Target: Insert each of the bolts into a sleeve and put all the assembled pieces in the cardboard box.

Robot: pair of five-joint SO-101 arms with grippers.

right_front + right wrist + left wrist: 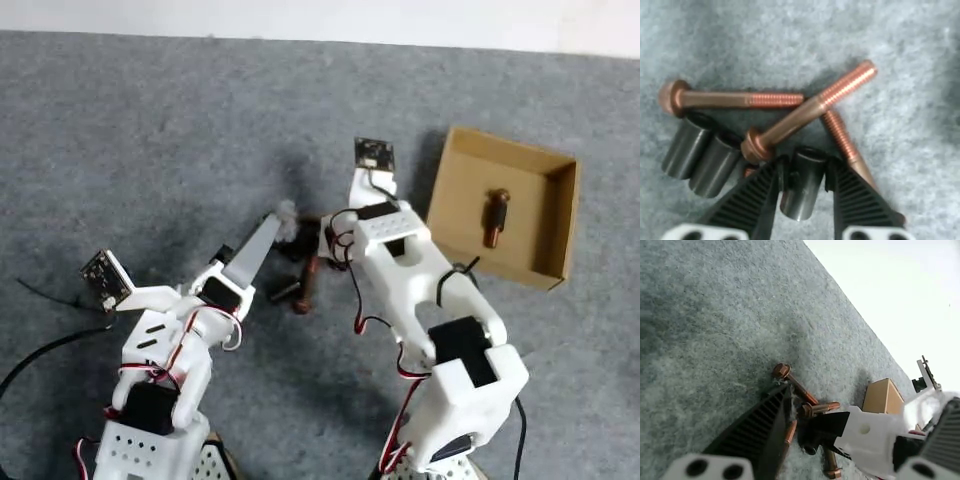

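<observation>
From above, both arms lean in over the same heap of loose bolts (305,280) on the grey mat. The left gripper (262,240) comes at the heap from one side and the right gripper (325,243) is bowed down onto it. Off beside the right arm, the cardboard box (530,250) holds one assembled piece (495,217), whose length points away from the arms.

From the left wrist, its dark finger (765,425) rests near a bolt (795,385). Its jaws look spread wide, probably waiting to take a bolt.

From the right wrist, the ribbed jaws straddle a dark sleeve (802,195). It looks about to be pinched that way so the bore stays free. The sleeve's length runs along the fingers, its open mouth facing a crossed bolt (805,117) that lies over another. Two spare sleeves (705,155) lie side by side nearby.
</observation>
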